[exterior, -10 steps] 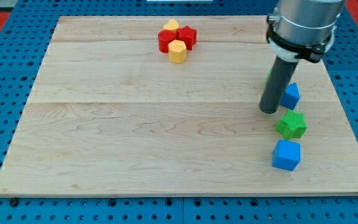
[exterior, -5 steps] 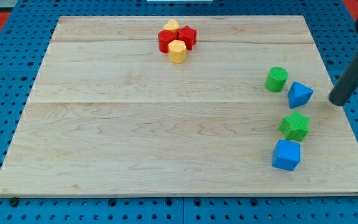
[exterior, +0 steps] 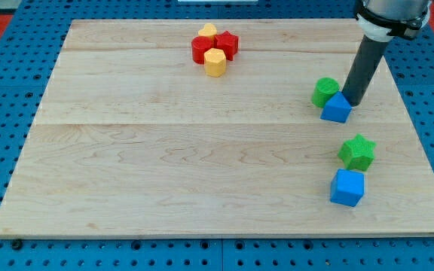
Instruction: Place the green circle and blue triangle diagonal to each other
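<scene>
The green circle (exterior: 325,91) and blue triangle (exterior: 337,109) sat touching, just left of and below my tip (exterior: 352,103), which pressed the triangle's upper right; being a plain rod, it gripped nothing. Further below lay a green star (exterior: 356,152) and blue cube (exterior: 347,187) on the pale wooden board (exterior: 164,150).

— Blocks on the board, by colour?
— One green circle (exterior: 325,92), one blue triangle (exterior: 337,110), one green star (exterior: 356,152), one blue cube (exterior: 347,187). In the cluster at the view's top: two red blocks (exterior: 201,50) (exterior: 227,44), two yellow blocks (exterior: 215,62) (exterior: 208,31).
— The rod?
— Dark grey down to my tip (exterior: 353,103), with a lighter grey collar above.
— Surfaces?
— Board (exterior: 164,150): pale wood with faint grain. Pegboard (exterior: 6,90): blue, dotted with dark holes.
</scene>
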Robot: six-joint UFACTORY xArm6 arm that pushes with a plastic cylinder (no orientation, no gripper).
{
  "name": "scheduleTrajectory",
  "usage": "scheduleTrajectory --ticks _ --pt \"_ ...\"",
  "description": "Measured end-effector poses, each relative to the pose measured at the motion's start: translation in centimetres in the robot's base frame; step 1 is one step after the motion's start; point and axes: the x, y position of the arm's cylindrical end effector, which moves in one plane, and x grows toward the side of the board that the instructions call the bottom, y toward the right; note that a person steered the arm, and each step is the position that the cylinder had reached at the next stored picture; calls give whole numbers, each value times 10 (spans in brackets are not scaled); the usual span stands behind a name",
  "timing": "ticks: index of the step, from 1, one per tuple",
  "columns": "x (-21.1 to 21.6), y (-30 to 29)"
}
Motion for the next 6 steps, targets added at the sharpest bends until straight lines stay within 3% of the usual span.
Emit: scheduleTrajectory --ticks 2,4,5,6 --pt "-21 -24" --pt "10 -6" --pt "-14 30" --pt "-76 7"
